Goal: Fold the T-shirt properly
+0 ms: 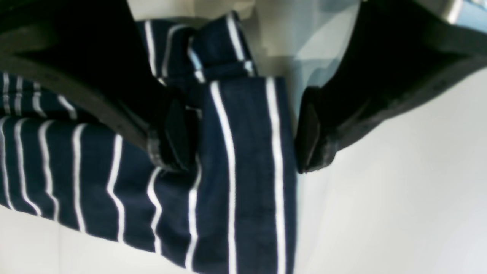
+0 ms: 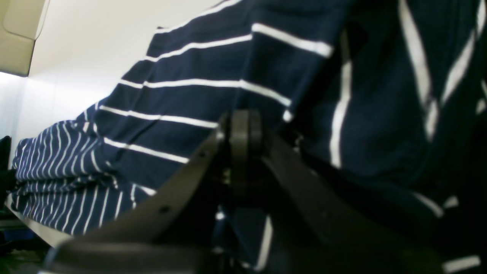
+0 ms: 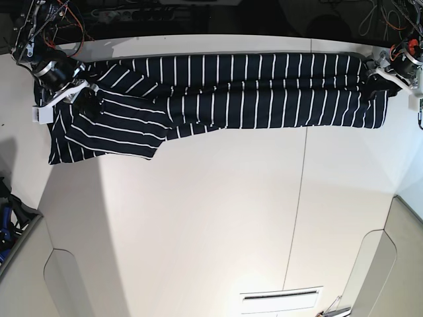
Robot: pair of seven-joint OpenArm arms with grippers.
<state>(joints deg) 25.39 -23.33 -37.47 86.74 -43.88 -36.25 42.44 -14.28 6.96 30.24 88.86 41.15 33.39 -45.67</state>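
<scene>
**Striped shirt stretched along the far edge, one end pinched, the other straddled**

The dark navy, white-striped short-sleeved T-shirt [image 3: 251, 89] lies as a long, narrow folded band along the far side of the white table [image 3: 211, 224], reaching nearly from one end to the other. At the base view's left end a sleeve flap spreads out toward the near side, its stripes running at an angle to those of the body.

The right gripper [image 2: 240, 125] sits at that left end. In its wrist view the two dark fingers meet at the tips, with no gap between them, and striped cloth fills the frame right behind and around them. The tips appear pressed together on a fold of the T-shirt, though the picture is blurred and the fabric actually caught between the pads is hidden by the fingers themselves. In the base view this gripper is small and half lost in cables and dark fabric.

The left gripper [image 1: 243, 133] is at the opposite end. Its jaws stand wide apart, one on each side of a narrow strip of cloth; the inner faces seem clear of the fabric, but the soft focus makes contact at the edges hard to judge. The upper parts of both fingers [image 1: 171, 137] are cut off by the frame, and the shirt's hem runs out of the bottom of the picture.
</scene>
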